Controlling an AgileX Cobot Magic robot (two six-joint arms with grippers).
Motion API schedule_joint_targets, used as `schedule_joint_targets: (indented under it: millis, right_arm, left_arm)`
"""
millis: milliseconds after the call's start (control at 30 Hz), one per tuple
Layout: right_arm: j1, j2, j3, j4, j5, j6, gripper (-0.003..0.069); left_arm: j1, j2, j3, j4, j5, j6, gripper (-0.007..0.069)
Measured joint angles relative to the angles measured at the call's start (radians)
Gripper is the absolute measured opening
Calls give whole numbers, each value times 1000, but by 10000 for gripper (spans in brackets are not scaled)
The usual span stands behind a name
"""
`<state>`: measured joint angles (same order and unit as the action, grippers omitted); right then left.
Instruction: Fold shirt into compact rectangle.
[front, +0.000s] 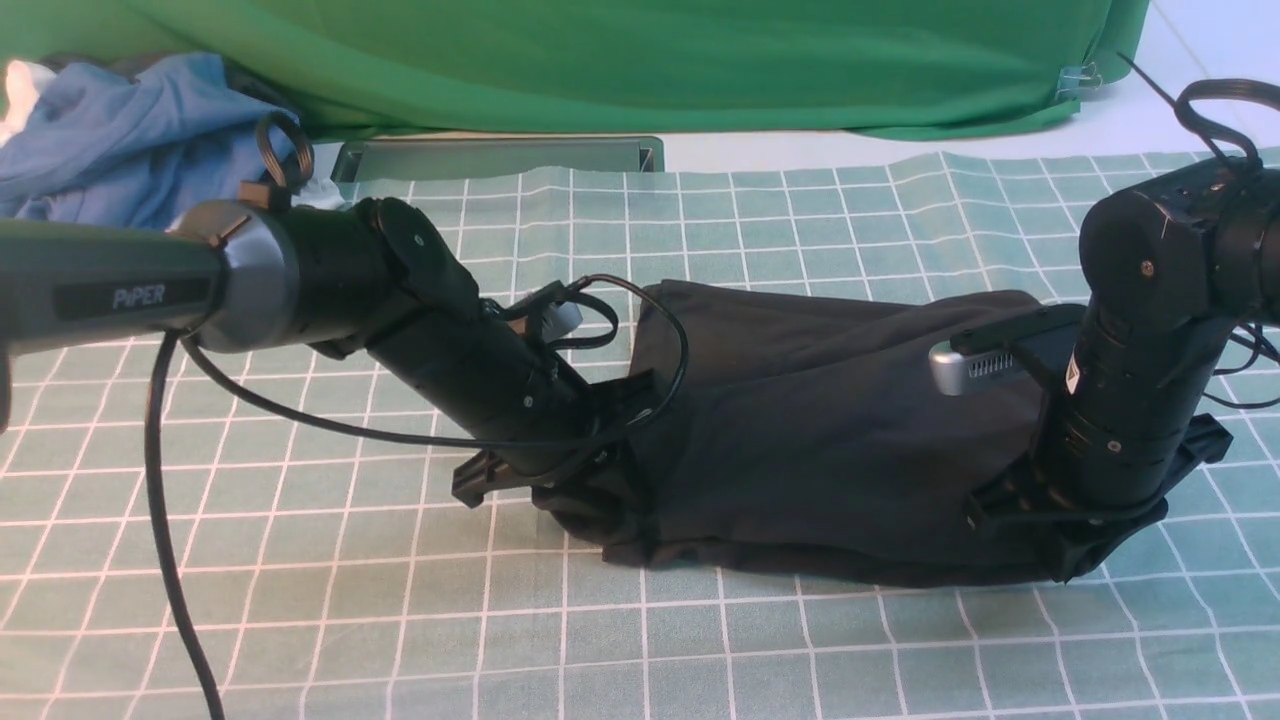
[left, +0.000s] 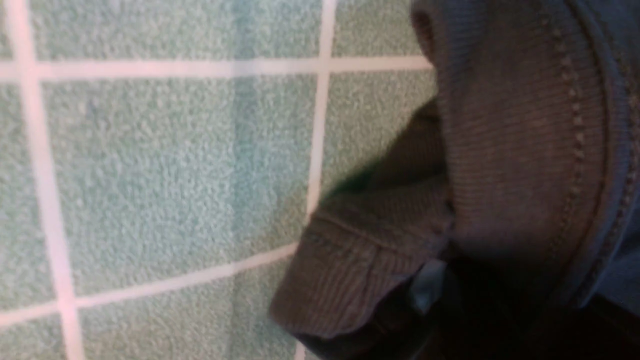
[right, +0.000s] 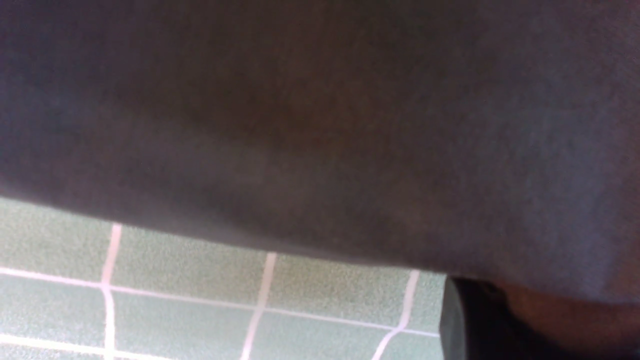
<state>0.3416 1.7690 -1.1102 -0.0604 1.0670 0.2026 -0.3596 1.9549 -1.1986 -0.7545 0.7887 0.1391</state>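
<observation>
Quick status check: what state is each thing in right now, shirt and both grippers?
shirt: folded into a long band on the checked cloth, both ends gripped.
left gripper: shut on the shirt's left end, at the ribbed hem.
right gripper: shut on the shirt's right end.

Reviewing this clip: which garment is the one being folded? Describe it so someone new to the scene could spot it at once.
On the green checked cloth covering the table, look at the middle, between the two black arms. The shirt lies there as a long dark bundle, with an arm reaching down onto each end. It is black, unlike the blue and white clothes heap at the far left corner.
</observation>
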Motion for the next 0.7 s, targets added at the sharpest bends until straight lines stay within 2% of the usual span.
schedule_joint_targets:
  millis: [233,433,600,700]
  right_arm:
    - [0,0,0,-15,15,-8,124]
    - [0,0,0,-62,-10,-10,124]
    - [0,0,0,-66,-30,-10,124]
    - [0,0,-2,-67,-36,3,144]
  left_arm:
    - [0,-18,9,4,92,-40,31]
    - [-33,-124,84,40,62,-139,31]
    - [-34,-150,86,45,23,-165,36]
    - [-34,-150,86,45,11,-166,77]
